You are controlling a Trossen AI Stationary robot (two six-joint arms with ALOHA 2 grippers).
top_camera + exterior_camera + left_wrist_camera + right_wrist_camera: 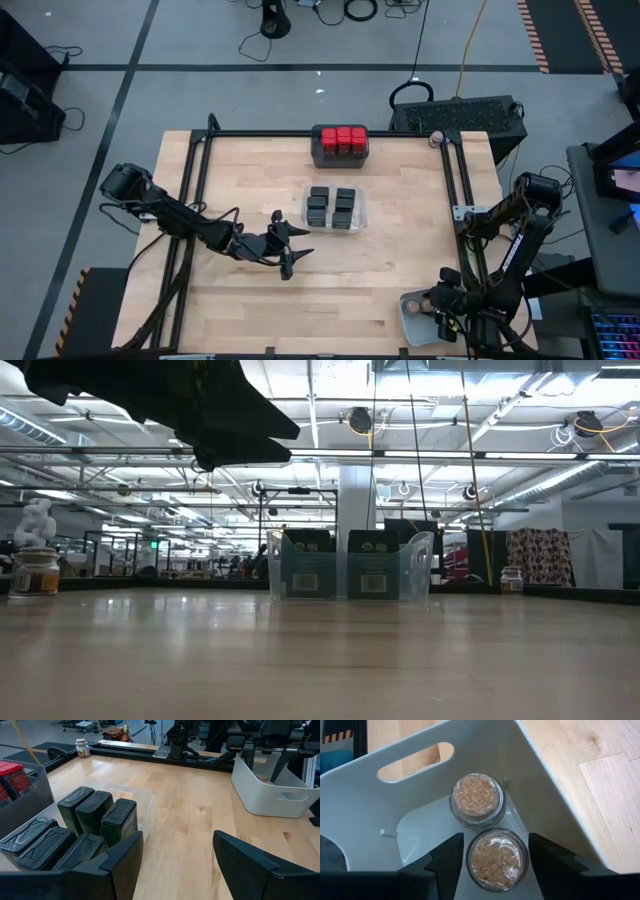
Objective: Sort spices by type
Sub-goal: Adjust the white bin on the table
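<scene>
Two round clear jars with cork-coloured tops stand upright in the pale tray (365,810) at the table's near right corner. My right gripper (496,862) points down into that tray, open, with one finger on either side of the nearer jar (497,859); the other jar (477,800) stands just beyond. My left gripper (177,865) hovers open and empty at the table's left middle (290,250). Black boxy spices (335,210) fill a clear tray at the centre. Red-topped spices (340,143) fill a dark tray at the far edge. My right gripper comes at the nearer jar from above, its fingers (445,862) level with the jar's rim (470,855) on two opposite sides. A thin strip of tray shows between jar and one finger. Whether the other finger touches the jar I cannot tell. The jar stands upright on the tray's floor.
One more small jar (436,138) stands just inside the frame at the far right corner. Black frame rails (200,190) run along the table's left, far and right sides. Bare wood lies between the clear tray (145,800) and the pale tray (270,795).
</scene>
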